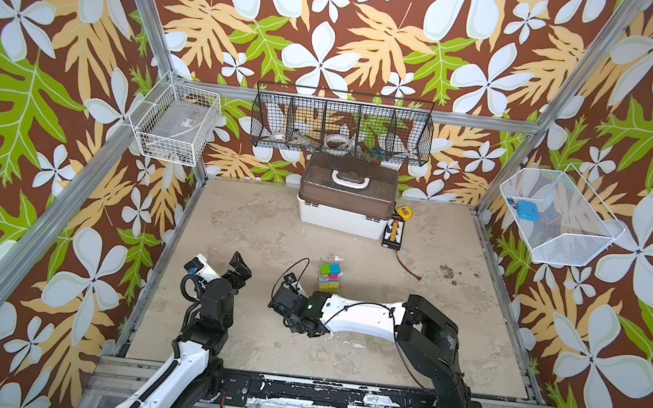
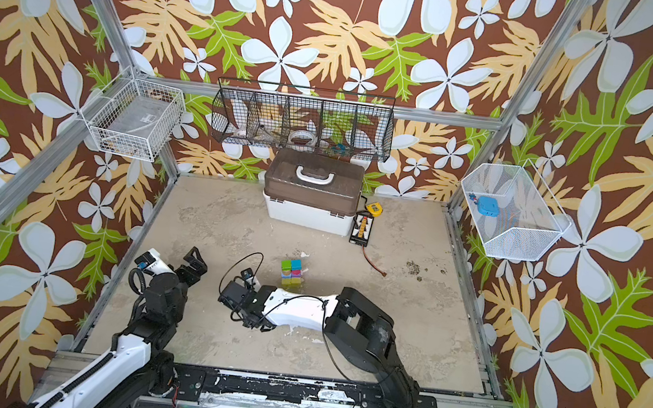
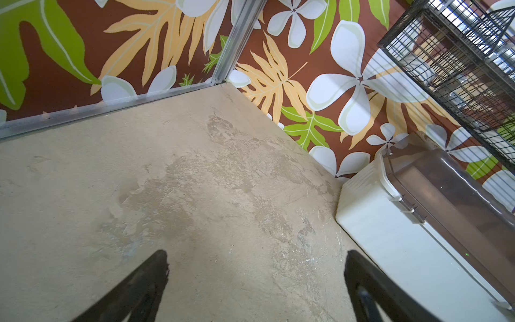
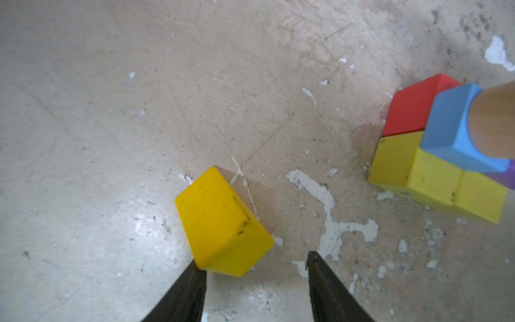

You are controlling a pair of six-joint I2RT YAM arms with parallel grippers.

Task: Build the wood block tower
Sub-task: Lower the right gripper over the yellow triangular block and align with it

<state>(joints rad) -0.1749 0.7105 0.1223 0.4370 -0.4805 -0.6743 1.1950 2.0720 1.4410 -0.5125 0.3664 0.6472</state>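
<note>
The wood block tower [image 1: 328,276] [image 2: 292,272] stands mid-table, with green and teal cubes on top and yellow and purple ones beneath. The right wrist view shows its yellow base [image 4: 434,178], a red block [image 4: 412,106], a blue block [image 4: 451,128] and a tan cylinder [image 4: 493,120]. A loose yellow wedge block [image 4: 223,223] lies on the table to the tower's left, hidden under the right arm [image 1: 362,314] in both top views. My right gripper [image 4: 255,259] is open low over it, and one fingertip [image 4: 199,267] touches the wedge's corner. My left gripper [image 1: 240,266] [image 3: 256,256] is open over bare table.
A white box with a brown lid [image 1: 344,215] [image 3: 390,237] stands at the back, with a yellow tape measure [image 1: 402,212] and a black board with a cable [image 1: 393,231] beside it. Wire baskets [image 1: 342,125] hang on the walls.
</note>
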